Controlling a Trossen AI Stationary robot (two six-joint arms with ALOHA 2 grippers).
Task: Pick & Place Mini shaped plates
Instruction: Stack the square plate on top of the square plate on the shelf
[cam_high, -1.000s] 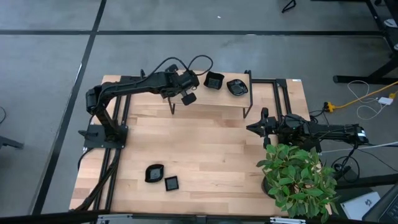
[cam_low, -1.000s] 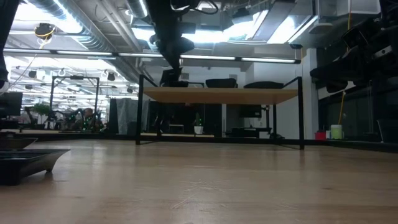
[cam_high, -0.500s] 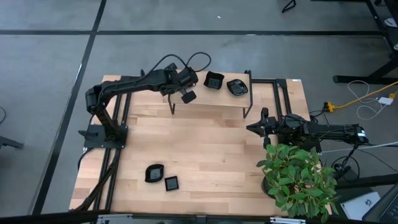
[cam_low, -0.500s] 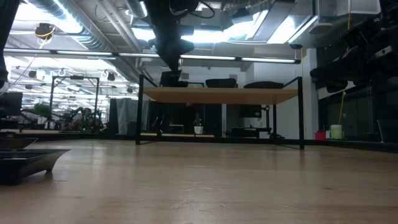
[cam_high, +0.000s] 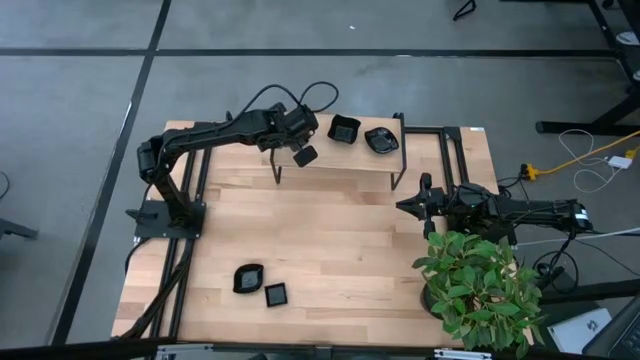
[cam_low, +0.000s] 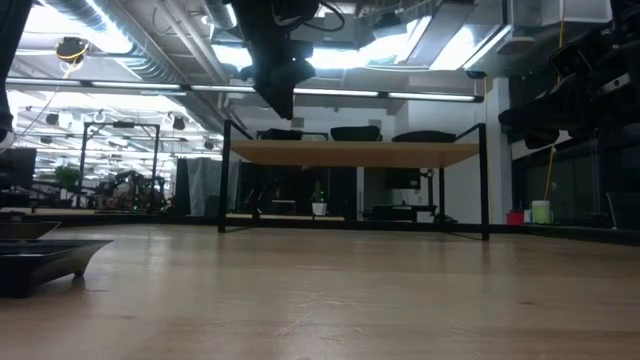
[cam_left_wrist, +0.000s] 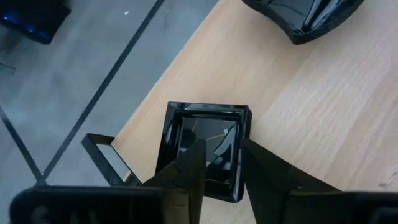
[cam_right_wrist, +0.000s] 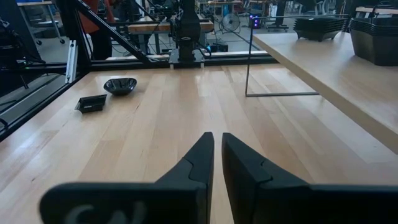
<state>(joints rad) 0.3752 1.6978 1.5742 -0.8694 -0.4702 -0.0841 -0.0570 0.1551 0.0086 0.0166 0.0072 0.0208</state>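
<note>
Now that its fingers have parted, the left gripper (cam_left_wrist: 216, 167) stands open above the square plate (cam_left_wrist: 205, 151) it was carrying, with one fingertip over the dish's hollow and the other past its rim. That plate sits flat on the left end of the raised shelf (cam_high: 340, 160), close to the shelf's corner. Half a second ago, in the high view, the gripper was in almost the same spot over the shelf, so the change is a release, not a move. I judge this placement done; what remains for this arm is to lift clear without nudging the dish toward the edge.

Farther along the shelf sit a second square plate (cam_high: 344, 129) and a rounded plate (cam_high: 380, 139). Two more wait near the table's front: a rounded dish (cam_high: 247, 278) and a small square dish (cam_high: 275, 294) just beside it.

The right gripper (cam_right_wrist: 216, 155) waits low over the table's right side, fingers nearly together, holding nothing.
</note>
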